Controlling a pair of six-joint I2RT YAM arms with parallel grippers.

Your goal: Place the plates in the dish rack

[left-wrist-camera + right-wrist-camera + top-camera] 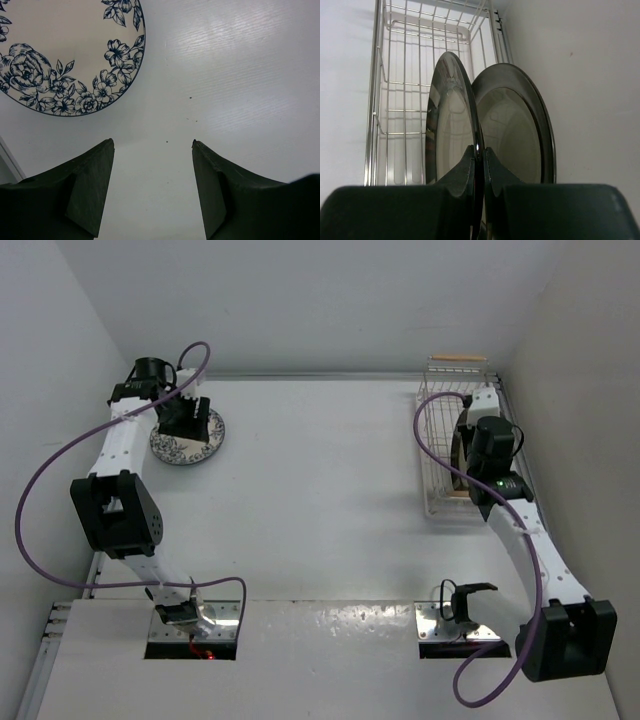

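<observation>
- Inside the dish rack (402, 75), your right tool (480, 152) is pinched narrow on the rim of a dark-rimmed plate (447, 125), which stands on edge.
- A second dark-rimmed plate (512, 130) stands on edge just beside it, also inside the rack.
- Well apart from the rack, across the worktop (320, 490), the floral plate (60, 50) lies flat.
- Your left tool (152, 145) hangs over bare worktop near that plate's edge, far from the rack. Its jaws are wide and hold nothing.

left tool (185, 418) above floral plate (172, 452) | right tool (470, 437) at dark-rimmed plate (457, 466) inside dish rack (431, 430)
</observation>
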